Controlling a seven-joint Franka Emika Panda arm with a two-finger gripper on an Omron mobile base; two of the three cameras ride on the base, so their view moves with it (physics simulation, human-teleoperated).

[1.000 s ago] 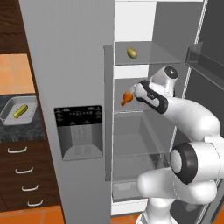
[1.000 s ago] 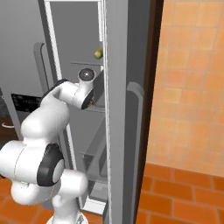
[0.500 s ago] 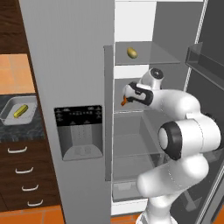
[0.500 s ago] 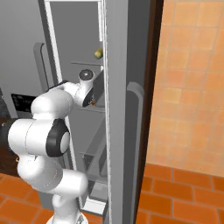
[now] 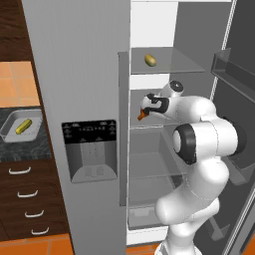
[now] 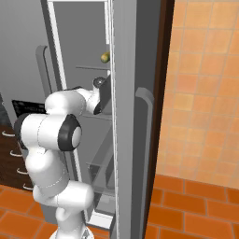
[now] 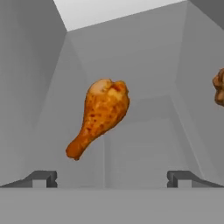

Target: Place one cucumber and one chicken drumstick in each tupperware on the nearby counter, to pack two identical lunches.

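A chicken drumstick (image 7: 100, 116), orange-brown with its thin end pointing down-left, lies on a fridge shelf just ahead of my gripper (image 7: 111, 179). The gripper is open, its fingertips (image 7: 41, 178) wide apart and short of the meat. The left base view has the gripper (image 5: 147, 106) inside the open fridge, right above the drumstick (image 5: 142, 115). Part of a second drumstick (image 7: 218, 87) shows at the right edge. One cucumber (image 5: 150, 60) sits on the shelf above. Another cucumber (image 5: 23, 126) lies in a tupperware (image 5: 10, 133) on the counter (image 5: 30, 147) at the left.
The closed left fridge door (image 5: 84, 99) with its dispenser panel stands between the fridge's inside and the counter. The open right door (image 5: 234, 99) with its bins flanks the arm. Glass shelves lie above and below the hand. Drawers (image 5: 25, 199) sit under the counter.
The arm has swung and reached deeper into the fridge, bringing the hand leftward up to the drumstick. The jaws stayed wide open. The drumstick has not moved.
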